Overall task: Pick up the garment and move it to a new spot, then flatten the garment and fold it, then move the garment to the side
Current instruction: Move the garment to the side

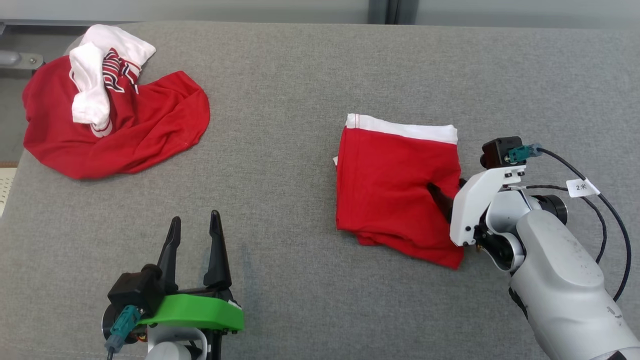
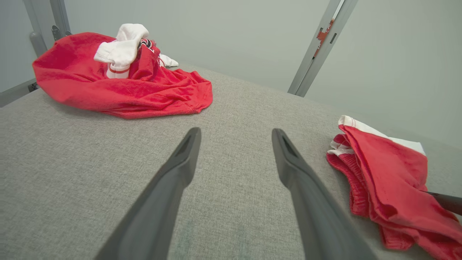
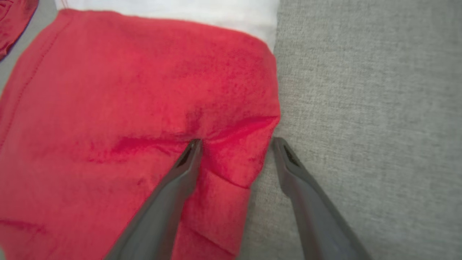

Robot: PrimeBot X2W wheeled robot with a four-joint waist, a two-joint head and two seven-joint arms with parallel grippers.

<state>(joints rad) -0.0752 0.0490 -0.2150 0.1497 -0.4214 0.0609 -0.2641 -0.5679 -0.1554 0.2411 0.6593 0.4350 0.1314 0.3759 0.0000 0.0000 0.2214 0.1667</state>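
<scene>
**Straddling the edge of the folded garment with spread jaws**

The right gripper (image 3: pixel 237 141) has its jaws spread wide and pinches nothing. In the right wrist view, one finger (image 3: pixel 180 173) lies on top of the red cloth, its tip at a small crease. The other finger (image 3: pixel 299 180) lies on the bare grey surface just beside the cloth's edge. That edge of the folded garment (image 1: pixel 395 185) therefore runs between the two fingers.

The garment lies right of centre on the grey padded table (image 1: pixel 300 100). It is red and folded into a rough rectangle, with a white band (image 1: pixel 405 127) along its far side. Its near corner is less tidy, and layers show there. The right arm reaches in from the lower right of the head view, where a black cable with a small white tag (image 1: pixel 582 187) loops beside its wrist.

The left gripper (image 1: pixel 195 217) is well apart from the garment, at the lower left of the head view. Its jaws are also spread and empty, and its fingers point across bare grey fabric. A green mount (image 1: pixel 200 310) sits behind those fingers.

A crumpled pile of red and white clothing (image 1: pixel 115 125) lies at the far left corner of the table.
</scene>
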